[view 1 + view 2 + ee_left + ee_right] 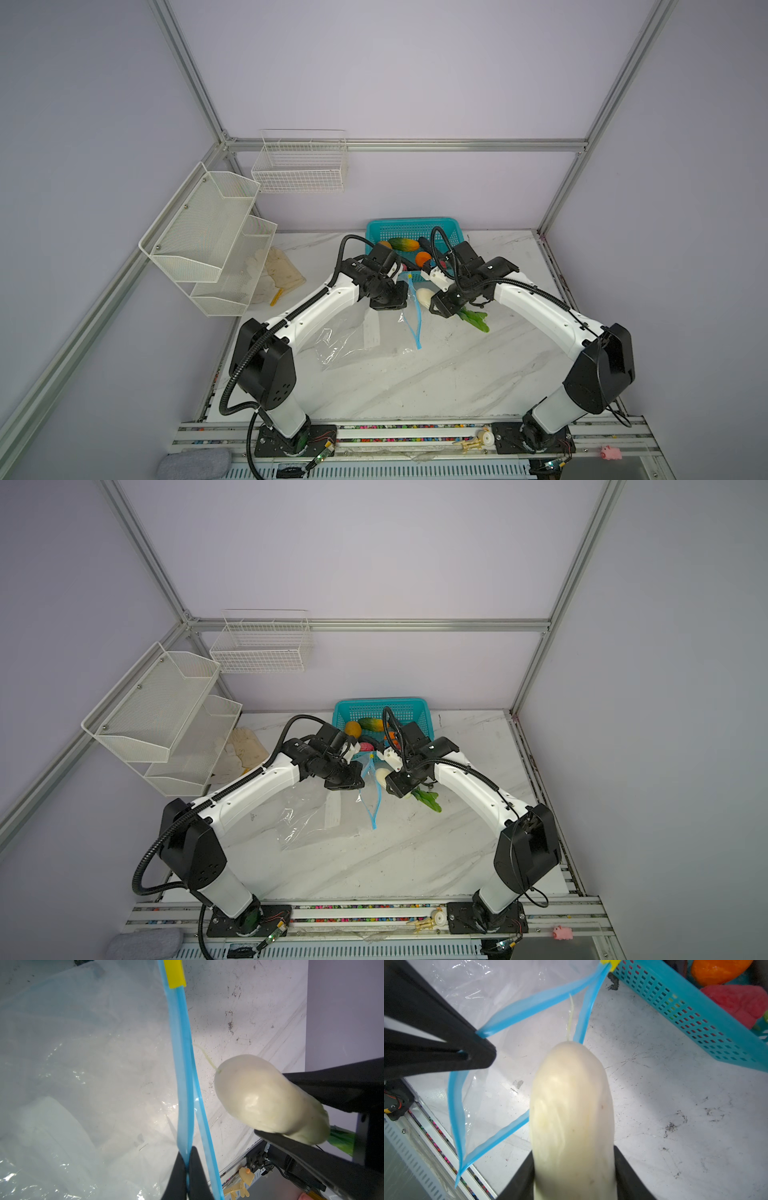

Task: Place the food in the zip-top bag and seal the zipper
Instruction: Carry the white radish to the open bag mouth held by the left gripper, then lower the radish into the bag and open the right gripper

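Observation:
The clear zip-top bag (353,336) lies on the marble table with its mouth held open. My left gripper (188,1159) is shut on the upper lip of the light-blue zipper (180,1064) and lifts it away from the lower lip (500,1136). The yellow slider (175,974) sits at the far end of the strip. My right gripper (574,1157) is shut on the white radish (571,1115), whose tip points at the bag's mouth from just outside it. Green leaves (476,320) trail behind the radish (424,296). Other food stays in the basket: cucumber (404,244), orange (423,258), a pink-red piece (737,1003).
The teal perforated basket (411,226) stands at the table's back edge, just behind both grippers. White mesh shelves (208,241) and pale gloves (282,270) are on the left. A wire basket (301,166) hangs on the back wall. A wooden figure (473,442) lies on the front rail.

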Tool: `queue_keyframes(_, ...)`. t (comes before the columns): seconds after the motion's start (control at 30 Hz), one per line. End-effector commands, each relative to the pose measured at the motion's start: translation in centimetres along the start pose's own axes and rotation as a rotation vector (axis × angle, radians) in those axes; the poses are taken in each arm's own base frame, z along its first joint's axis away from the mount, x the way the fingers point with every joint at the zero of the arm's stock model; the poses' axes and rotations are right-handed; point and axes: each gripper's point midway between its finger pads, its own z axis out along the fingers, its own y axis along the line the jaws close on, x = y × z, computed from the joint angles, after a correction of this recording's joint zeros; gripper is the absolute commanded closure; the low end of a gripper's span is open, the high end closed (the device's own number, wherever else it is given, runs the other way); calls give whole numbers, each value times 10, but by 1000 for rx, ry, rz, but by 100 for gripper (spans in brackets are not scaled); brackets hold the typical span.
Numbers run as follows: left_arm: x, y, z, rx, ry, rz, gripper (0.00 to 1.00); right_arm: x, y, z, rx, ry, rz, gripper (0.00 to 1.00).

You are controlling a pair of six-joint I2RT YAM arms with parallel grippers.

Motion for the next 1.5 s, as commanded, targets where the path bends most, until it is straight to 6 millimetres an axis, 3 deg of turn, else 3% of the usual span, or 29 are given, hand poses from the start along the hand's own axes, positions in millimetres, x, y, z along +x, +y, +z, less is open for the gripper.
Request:
queue_keyframes(0.0,-13,-18,-26,54,-67,46,100,9,8,10,-51,60,-72,61)
queue_keyframes(0.23,-12,-17,-24,54,-61,41,100,7,25,6,-116,37,-80,63)
queue_keyframes(0.4,-11,-18,-25,60,-63,37,100,9,28,16,-130,62,-68,63)
queue_keyframes(0.83,-5,-19,-27,85,-66,11,100,-19,31,33,-153,50,-67,61)
queue_keyframes(1.27,-1,-21,-23,102,-56,0,100,-35,48,48,-214,54,-88,54)
queue_keyframes(1.47,0,-21,-22,102,-54,2,100,-31,50,58,-207,89,-103,48)
